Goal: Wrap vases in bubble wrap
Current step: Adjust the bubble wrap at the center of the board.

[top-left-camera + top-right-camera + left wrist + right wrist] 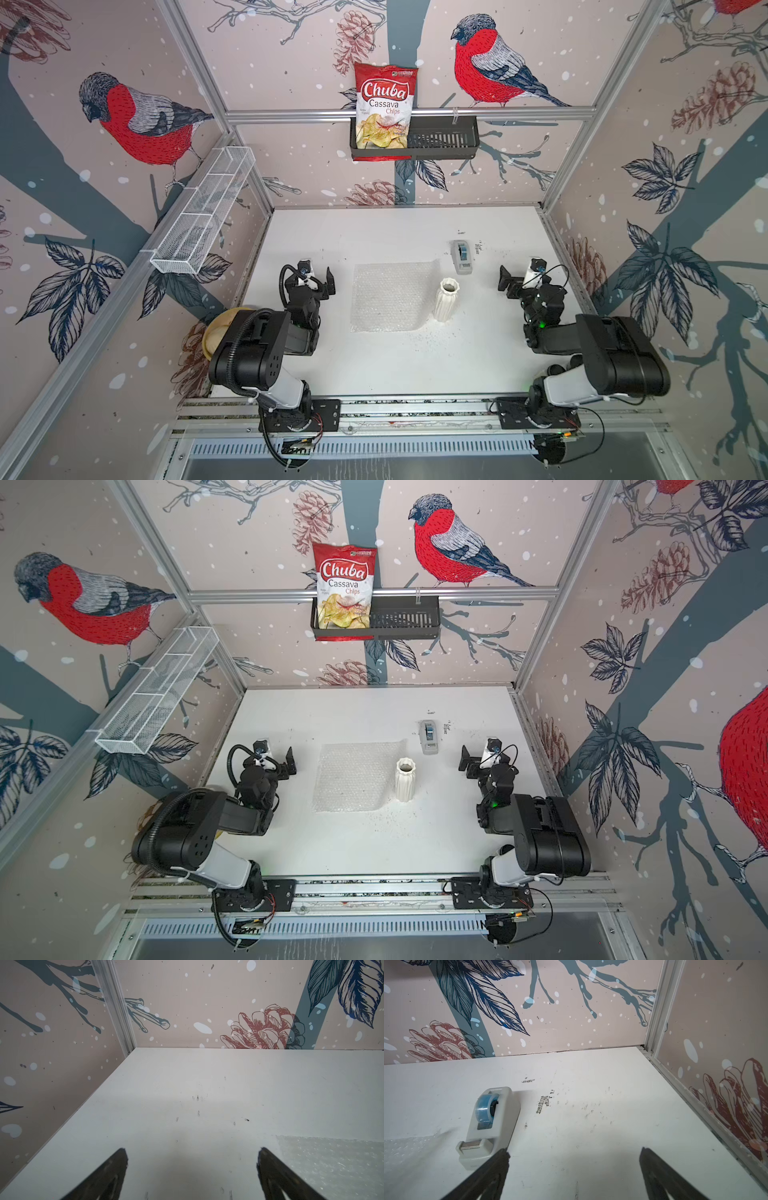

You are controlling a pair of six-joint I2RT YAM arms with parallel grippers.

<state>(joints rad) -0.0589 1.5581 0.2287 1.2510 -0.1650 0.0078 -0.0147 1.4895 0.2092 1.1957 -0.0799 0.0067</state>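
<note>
Currently the left gripper (192,1150) and right gripper (575,1150) both hang wide open and empty over the counter (374,365). Between them lies the bubble wrap (390,297), flat, with the white ribbed vase (446,299) upright at its edge on the right gripper's side.

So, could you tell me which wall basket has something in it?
The black basket at the back: it holds a red Chuba chips bag. The white wire basket at the side shows nothing inside.

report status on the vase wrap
Left gripper and right gripper open, empty. Ribbed white vase upright at bubble wrap edge, unwrapped. Tape dispenser stands apart.
</note>
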